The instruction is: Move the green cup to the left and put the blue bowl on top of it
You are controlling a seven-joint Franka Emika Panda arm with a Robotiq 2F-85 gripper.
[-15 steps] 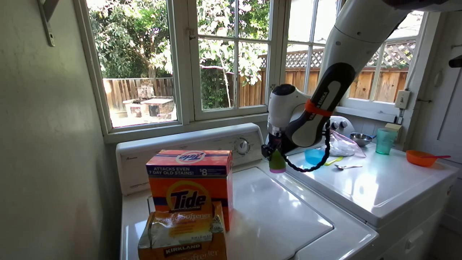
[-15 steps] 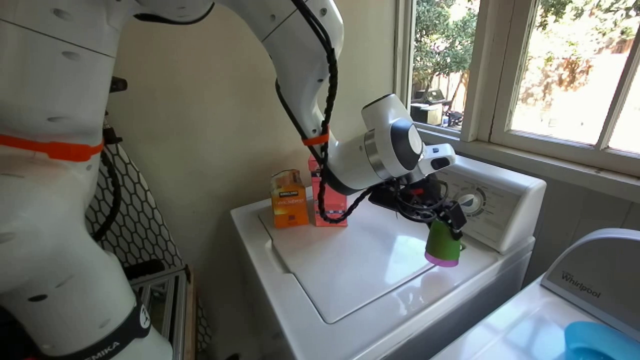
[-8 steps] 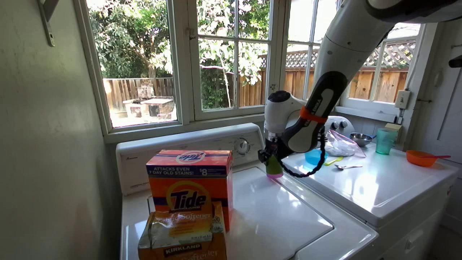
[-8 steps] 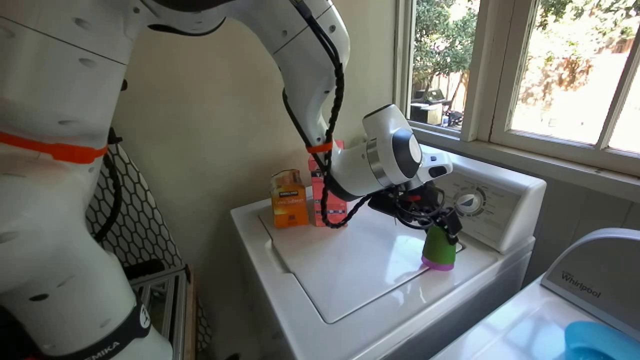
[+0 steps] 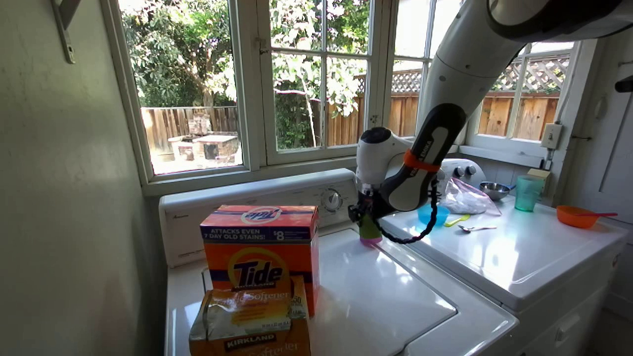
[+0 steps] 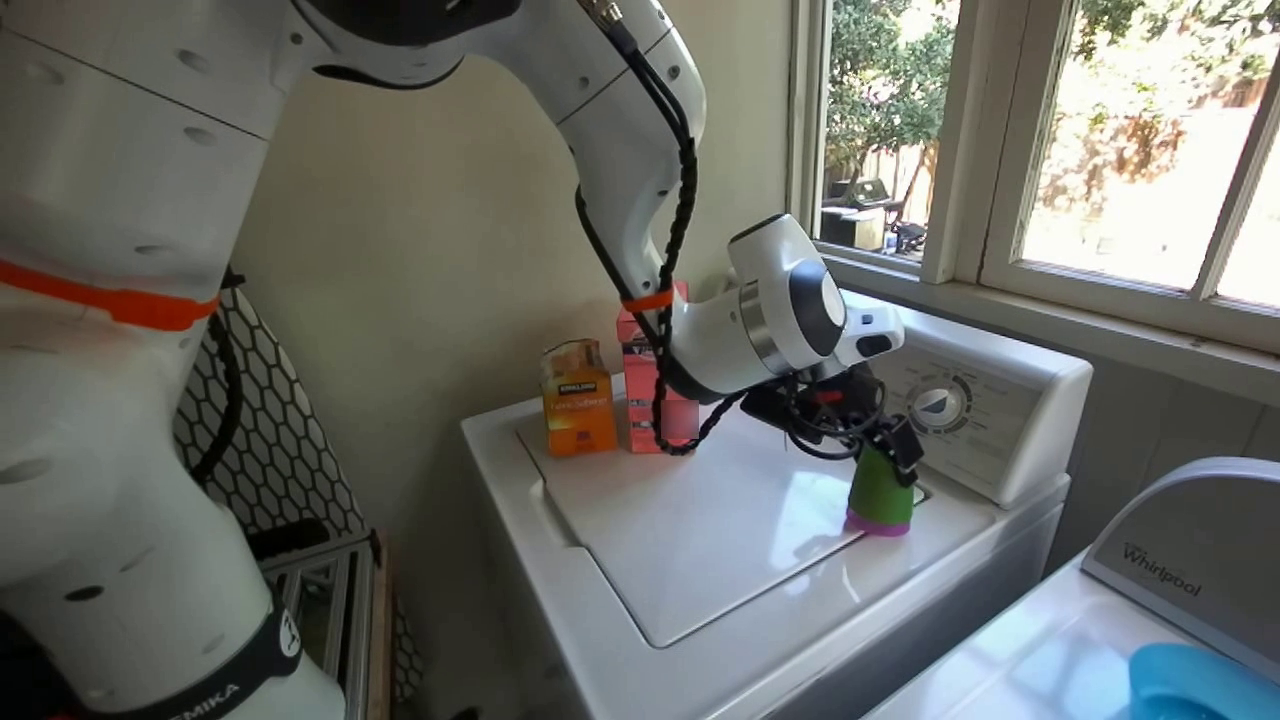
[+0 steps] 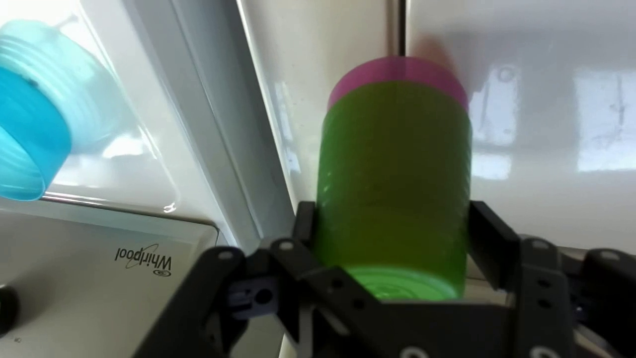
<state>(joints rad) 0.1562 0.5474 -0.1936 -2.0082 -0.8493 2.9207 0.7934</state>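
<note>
The green cup (image 5: 370,230) is upside down with a pink band at its lower rim. It also shows in an exterior view (image 6: 880,495) and fills the middle of the wrist view (image 7: 395,164). My gripper (image 7: 390,223) is shut on the cup's sides, one finger on each side. The cup is over the washer's lid edge (image 5: 366,277); I cannot tell whether its rim touches the surface. The blue bowl (image 5: 433,214) stands on the neighbouring machine, partly behind the arm's cable. It shows at the left of the wrist view (image 7: 35,134) and cut off in an exterior view (image 6: 1200,680).
A Tide box (image 5: 259,257) and a softener box (image 5: 249,321) stand on the washer. The washer's control panel (image 6: 945,410) rises behind the cup. A gap separates the machines. A teal cup (image 5: 528,193), orange bowl (image 5: 576,217), plastic bag (image 5: 465,198) and spoons (image 5: 474,229) are on the neighbouring machine.
My gripper has carried the cup down and a little toward the boxes, away from the neighbouring machine. In the last half second it moved only slightly. The blue bowl has not moved.
</note>
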